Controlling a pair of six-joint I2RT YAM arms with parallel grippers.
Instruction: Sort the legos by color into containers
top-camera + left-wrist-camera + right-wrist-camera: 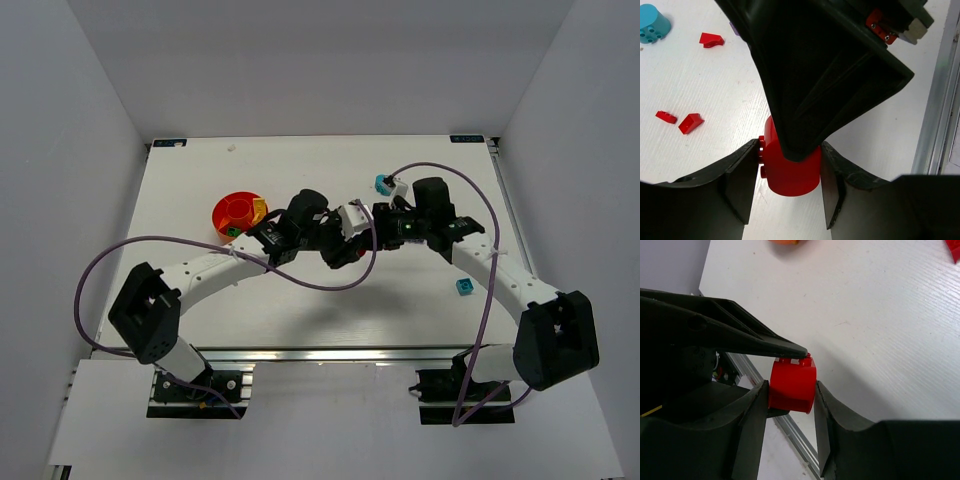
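A red round lego brick (790, 172) hangs above the table between both grippers, which meet at the table's centre in the top view. My left gripper (789, 185) is shut on it, one finger on the studs and the other on its base. My right gripper (791, 390) is shut on the same brick (792, 387), squeezing its round sides. From above, the brick is hidden by the two grippers, left (338, 248) and right (372, 232). The orange-red bowl (238, 212) stands at the back left, with a small green piece at its near edge.
A cyan round brick (652, 22) and small red pieces (711, 39) (691, 123) lie on the table beyond the left gripper. Cyan bricks lie at the back centre (381, 184) and the right (464, 288). The table's metal edge rail (790, 432) runs below the right gripper.
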